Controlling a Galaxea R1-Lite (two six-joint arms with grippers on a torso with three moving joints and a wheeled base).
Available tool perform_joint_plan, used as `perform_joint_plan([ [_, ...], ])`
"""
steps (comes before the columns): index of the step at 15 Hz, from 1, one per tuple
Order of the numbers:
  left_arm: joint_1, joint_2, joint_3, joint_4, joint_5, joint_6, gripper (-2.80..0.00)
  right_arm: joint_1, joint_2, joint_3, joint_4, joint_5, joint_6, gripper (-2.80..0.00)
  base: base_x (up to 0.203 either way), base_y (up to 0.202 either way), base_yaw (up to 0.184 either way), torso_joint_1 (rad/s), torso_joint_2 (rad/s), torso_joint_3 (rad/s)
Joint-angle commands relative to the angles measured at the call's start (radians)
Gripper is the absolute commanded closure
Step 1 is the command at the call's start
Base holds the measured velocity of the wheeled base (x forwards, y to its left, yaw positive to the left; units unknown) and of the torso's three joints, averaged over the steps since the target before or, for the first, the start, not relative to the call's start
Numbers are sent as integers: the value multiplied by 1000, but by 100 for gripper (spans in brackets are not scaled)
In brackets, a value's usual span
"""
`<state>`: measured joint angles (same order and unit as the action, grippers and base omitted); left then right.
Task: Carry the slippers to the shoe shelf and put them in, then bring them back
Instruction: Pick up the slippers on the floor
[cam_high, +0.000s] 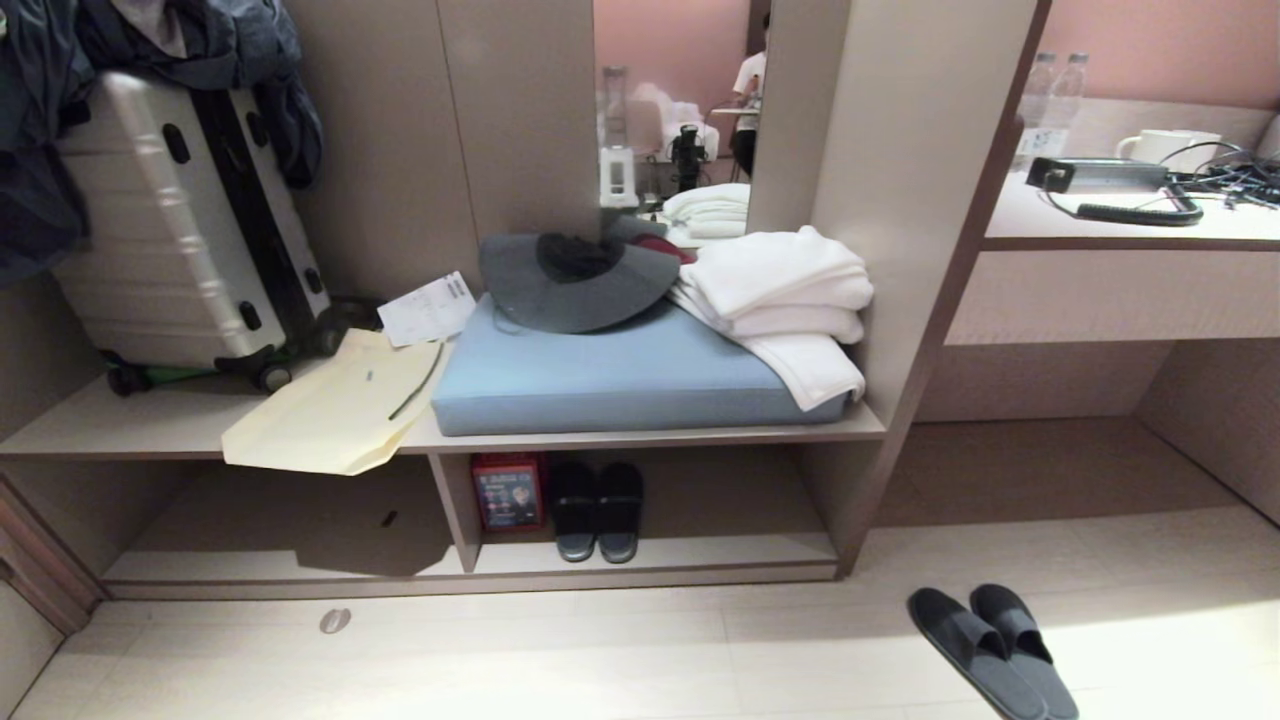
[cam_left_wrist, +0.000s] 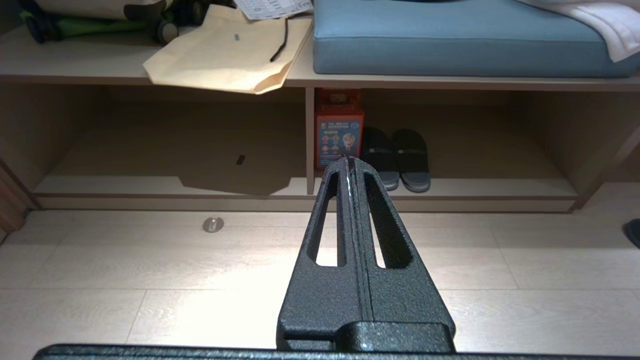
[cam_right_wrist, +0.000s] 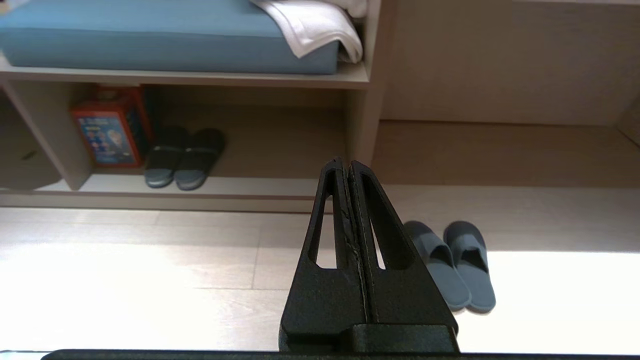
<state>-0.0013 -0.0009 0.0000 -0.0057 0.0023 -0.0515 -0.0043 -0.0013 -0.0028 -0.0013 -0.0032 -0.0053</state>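
Note:
The slippers (cam_high: 990, 650) lie side by side on the pale floor at the right, dark grey bands and soles; the right wrist view shows them (cam_right_wrist: 450, 265) just beyond and beside my right gripper (cam_right_wrist: 346, 162). That gripper is shut and empty, held above the floor. My left gripper (cam_left_wrist: 351, 160) is also shut and empty, pointing at the shoe shelf (cam_left_wrist: 500, 187). The shoe shelf (cam_high: 700, 555) is the low beige bottom tier with an upright divider (cam_high: 455, 510). Neither arm appears in the head view.
Another dark pair with grey tips (cam_high: 597, 510) and a red box (cam_high: 508, 490) stand in the shelf right of the divider. On the bench board above are a suitcase (cam_high: 180, 220), paper bag (cam_high: 335, 410), blue cushion (cam_high: 620, 380) and towels (cam_high: 780, 290). A desk (cam_high: 1130, 225) is at right.

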Motion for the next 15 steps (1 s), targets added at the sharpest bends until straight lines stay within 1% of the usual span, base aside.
perform_joint_plan([
  [1, 0, 1, 0, 0, 1, -1, 0, 0, 0, 1, 0, 0, 0, 0, 6, -48, 9, 4, 2, 9],
  [3, 0, 1, 0, 0, -1, -1, 0, 0, 0, 0, 0, 0, 4, 0, 2, -129, 4, 2, 5, 5],
  [15, 0, 1, 0, 0, -1, -1, 0, 0, 0, 0, 0, 0, 4, 0, 0, -196, 3, 2, 3, 1],
])
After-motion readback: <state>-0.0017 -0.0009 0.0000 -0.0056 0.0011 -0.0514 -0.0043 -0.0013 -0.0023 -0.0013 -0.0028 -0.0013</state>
